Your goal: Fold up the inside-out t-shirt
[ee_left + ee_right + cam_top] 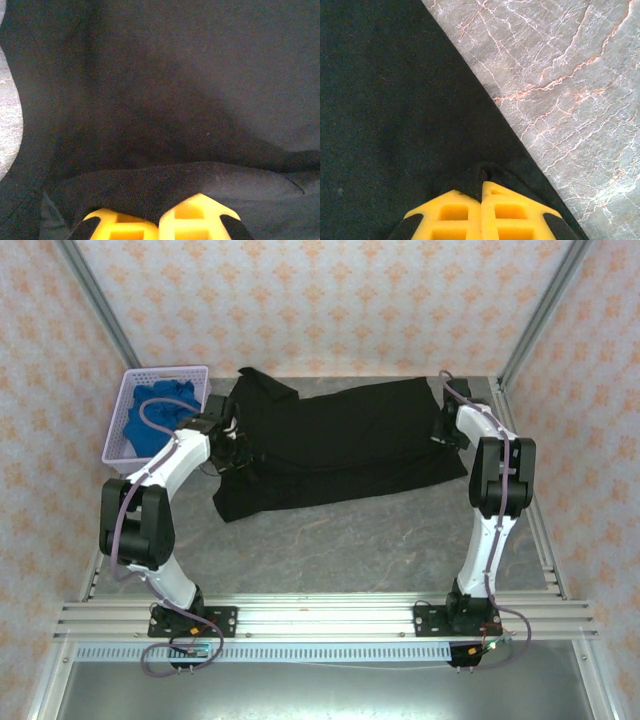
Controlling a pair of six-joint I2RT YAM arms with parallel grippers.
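Bench [330, 550], mid-depth: the black t-shirt [340, 435] is laid out wide. The left fingers [195, 212] are closed on a raised fold and the right fingers [450, 210] are pinched shut on its edge. Folding is judged barely begun (sleeves untucked). Far left, blue cloth is seen in a basket [118, 425].

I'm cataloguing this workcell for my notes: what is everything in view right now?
t-shirt: one, black, spread across the back of the table
basket: one, lavender, back left of the table, beside the t-shirt
cloth: one, bright blue, bunched inside the basket
table: one, grey marbled, under everything
walls: peach patterned, behind and at both sides
left arm: one, white and black, reaching to the t-shirt's left end
right arm: one, white and black, reaching to its right end
left hand: one, yellow fingers, shut on a fold of the t-shirt
right hand: one, yellow fingers, shut on the t-shirt's edge
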